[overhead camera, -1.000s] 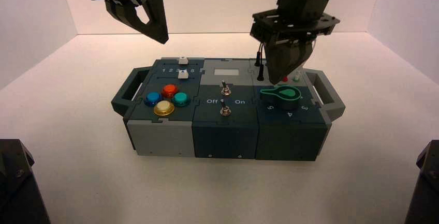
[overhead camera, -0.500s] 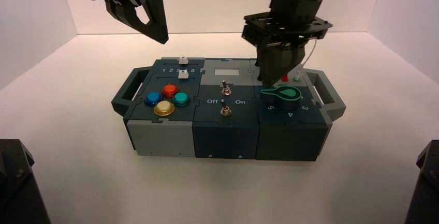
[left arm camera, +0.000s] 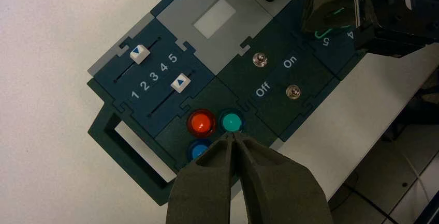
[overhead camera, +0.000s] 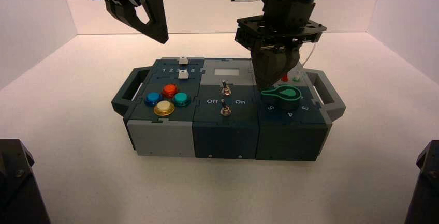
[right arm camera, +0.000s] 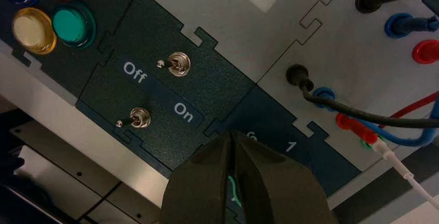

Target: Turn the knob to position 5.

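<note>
With fingers pressed together, the right gripper (overhead camera: 274, 81) hangs at the knob's (overhead camera: 282, 93) 11 o'clock, so push its tip, pointing 9 o'clock, round toward the 5 (overhead camera: 271, 108); the left gripper (overhead camera: 155, 30), also clenched, idles.

Left claw (overhead camera: 150, 19) raised, closed, right claw (overhead camera: 272, 76) lowered, closed

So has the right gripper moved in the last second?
Yes. The right gripper has shifted toward the robot's left, from above the knob's round body to over its pointed tip, near the toggle switches.
</note>
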You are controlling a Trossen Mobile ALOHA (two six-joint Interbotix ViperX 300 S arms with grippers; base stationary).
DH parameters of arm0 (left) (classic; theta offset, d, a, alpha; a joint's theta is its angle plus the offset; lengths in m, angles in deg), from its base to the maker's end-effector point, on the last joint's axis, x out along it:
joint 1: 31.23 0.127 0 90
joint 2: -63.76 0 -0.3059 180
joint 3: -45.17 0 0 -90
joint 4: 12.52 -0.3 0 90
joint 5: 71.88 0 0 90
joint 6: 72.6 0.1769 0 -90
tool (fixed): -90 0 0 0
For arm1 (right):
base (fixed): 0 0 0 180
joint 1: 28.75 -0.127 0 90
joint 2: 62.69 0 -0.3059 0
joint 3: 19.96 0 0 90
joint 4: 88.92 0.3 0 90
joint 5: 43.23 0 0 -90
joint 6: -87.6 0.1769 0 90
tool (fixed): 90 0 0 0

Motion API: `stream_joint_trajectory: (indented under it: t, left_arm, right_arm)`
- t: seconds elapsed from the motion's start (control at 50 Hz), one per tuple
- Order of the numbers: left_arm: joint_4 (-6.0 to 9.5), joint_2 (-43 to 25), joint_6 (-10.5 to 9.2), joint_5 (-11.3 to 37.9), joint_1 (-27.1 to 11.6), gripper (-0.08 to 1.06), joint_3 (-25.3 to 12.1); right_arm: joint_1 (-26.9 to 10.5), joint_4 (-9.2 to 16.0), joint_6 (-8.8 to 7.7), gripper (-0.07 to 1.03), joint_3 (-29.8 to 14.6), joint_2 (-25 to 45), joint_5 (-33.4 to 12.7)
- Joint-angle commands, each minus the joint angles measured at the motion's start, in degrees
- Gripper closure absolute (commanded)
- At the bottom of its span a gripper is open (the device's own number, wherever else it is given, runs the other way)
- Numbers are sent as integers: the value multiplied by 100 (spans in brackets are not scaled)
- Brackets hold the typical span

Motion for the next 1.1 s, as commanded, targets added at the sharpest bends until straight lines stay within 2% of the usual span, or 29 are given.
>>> stream_joint_trajectory:
  t: [0.02, 1.1]
  left_arm:
    - [-9, 53, 35, -18, -9, 101, -70]
    - [-18, 26, 35, -26, -18, 101, -62]
  right_arm:
    - [-26, 26, 26, 99, 9, -176, -9]
    - [-44, 149, 18, 99, 185, -308, 44]
